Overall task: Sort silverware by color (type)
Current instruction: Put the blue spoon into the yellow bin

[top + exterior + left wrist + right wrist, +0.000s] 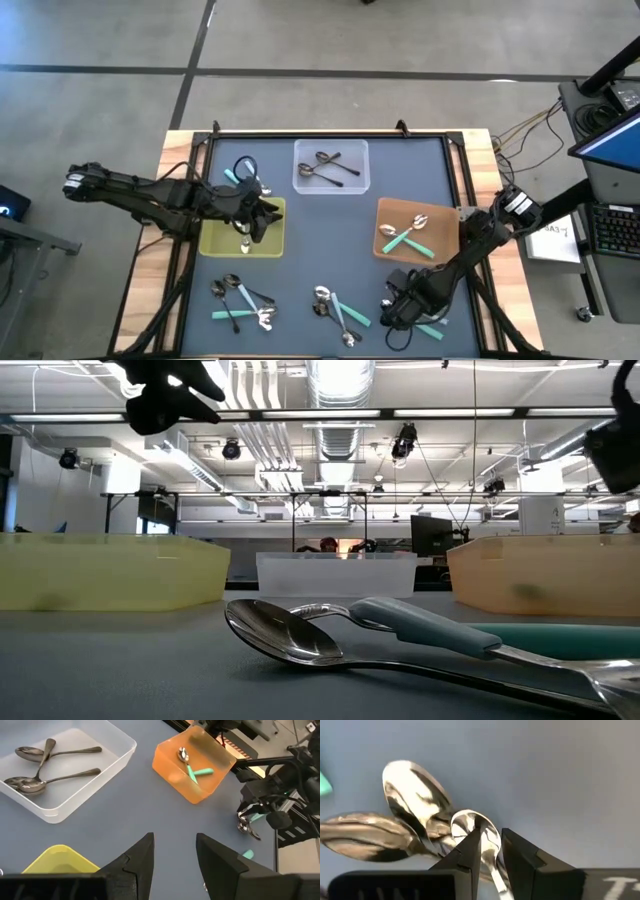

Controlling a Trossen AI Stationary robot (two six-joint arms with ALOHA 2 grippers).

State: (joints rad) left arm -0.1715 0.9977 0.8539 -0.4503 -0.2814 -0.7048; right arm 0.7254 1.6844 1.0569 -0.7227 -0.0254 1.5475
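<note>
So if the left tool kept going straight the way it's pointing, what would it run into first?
Past the open left tool lies bare blue-grey table mat. Farther along that line, the orange tray holding teal-handled utensils looks like the first thing met, though depth is hard to judge. The clear tray sits off to one side.

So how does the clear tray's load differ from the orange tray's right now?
The clear tray holds all-metal spoons with dark handles, crossed over each other; the orange tray holds teal-handled pieces with shiny heads. The clear tray sits at the table's far middle, the orange tray toward the right arm's side. Both are shallow, on the blue mat, with neither gripper over them.
</note>
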